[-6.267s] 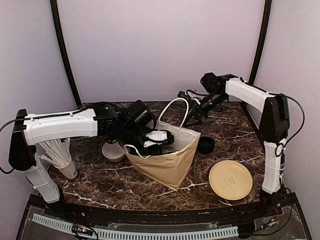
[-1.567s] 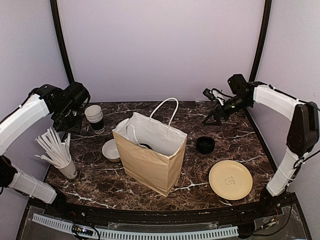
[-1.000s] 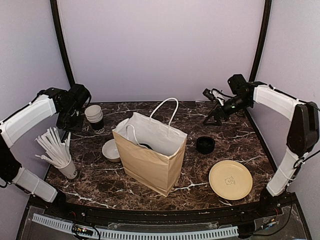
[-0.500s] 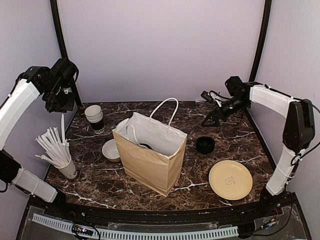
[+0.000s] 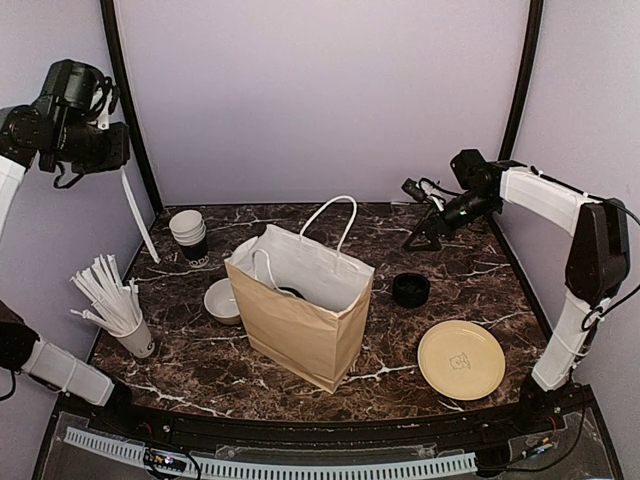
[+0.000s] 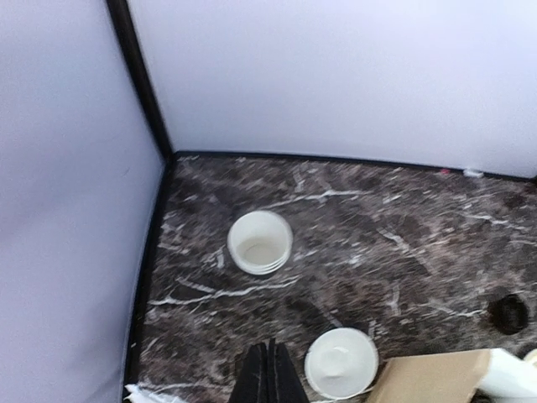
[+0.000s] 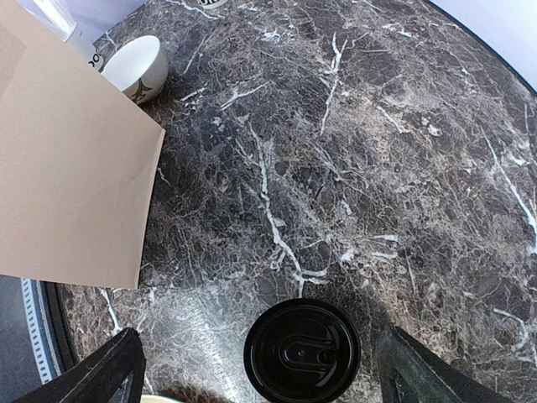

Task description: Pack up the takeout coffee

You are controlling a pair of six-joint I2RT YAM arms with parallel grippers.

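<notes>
Top external view: dark, white-veined marble table (image 5: 200, 375) enclosed by lilac walls (image 5: 320, 90). Left gripper (image 6: 268, 374), fingers pressed together, pinches a wrapped straw (image 5: 140, 220); right gripper (image 7: 260, 353) gapes, holding nothing. Takeout coffee (image 5: 290, 293) sits inside the paper bag (image 5: 300, 335), only a dark top showing.

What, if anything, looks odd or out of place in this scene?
One thing: a white straw dangles in mid-air, slanted, pinched in the left gripper raised high by the left wall, far from the paper bag. The bag stands upright, and I see no spills or damage.
</notes>
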